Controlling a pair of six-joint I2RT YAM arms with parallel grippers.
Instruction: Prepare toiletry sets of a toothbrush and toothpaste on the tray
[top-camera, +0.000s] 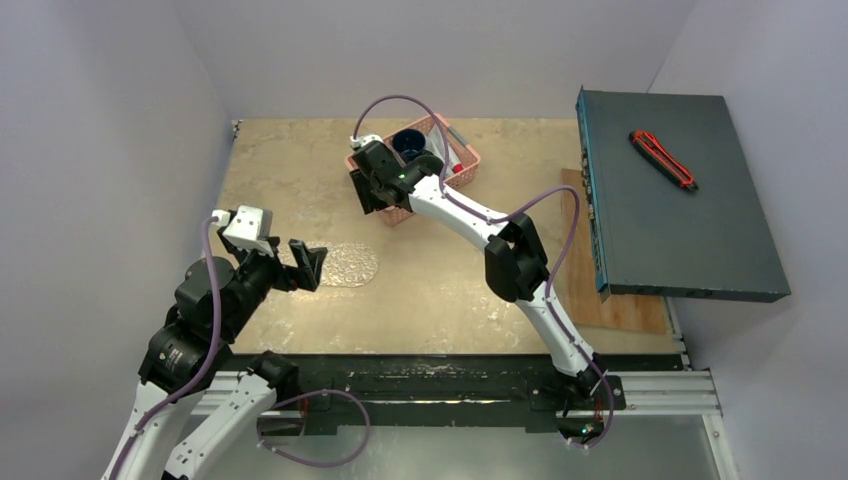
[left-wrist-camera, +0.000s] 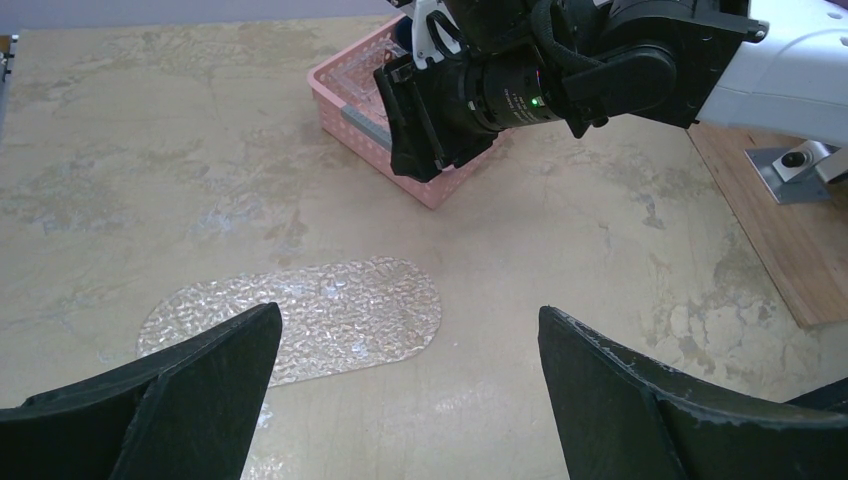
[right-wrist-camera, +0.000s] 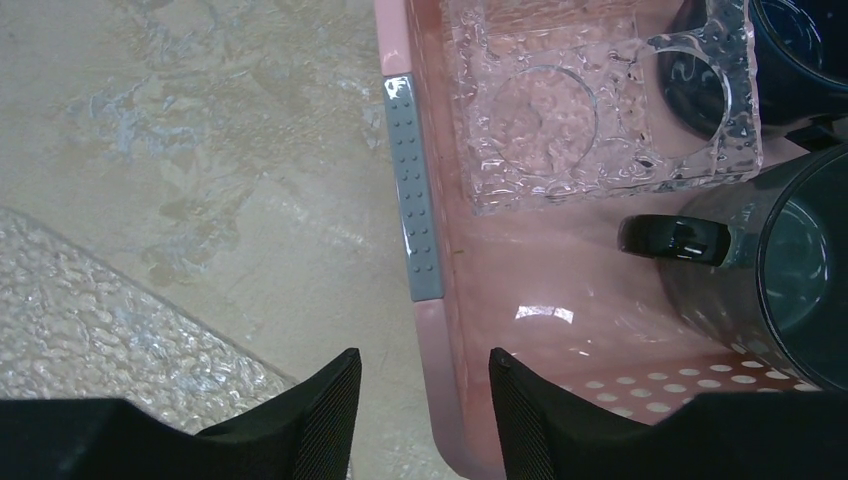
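The see-through embossed tray lies flat on the table, bare; it also shows in the left wrist view and at the lower left of the right wrist view. My left gripper is open and empty, high over the table at the tray's near end. My right gripper is open and empty at the pink basket's near-left corner. Its jaws straddle the basket's wall, one outside, one inside. A white tube with a red cap shows in the basket. No brush shows clearly; it is hidden or out of view.
In the basket are two dark mugs, the white tube and a clear embossed holder with round holes. A grey dotted strip lies along its rim. A dark slab with a red cutter and a wooden board stand at the right.
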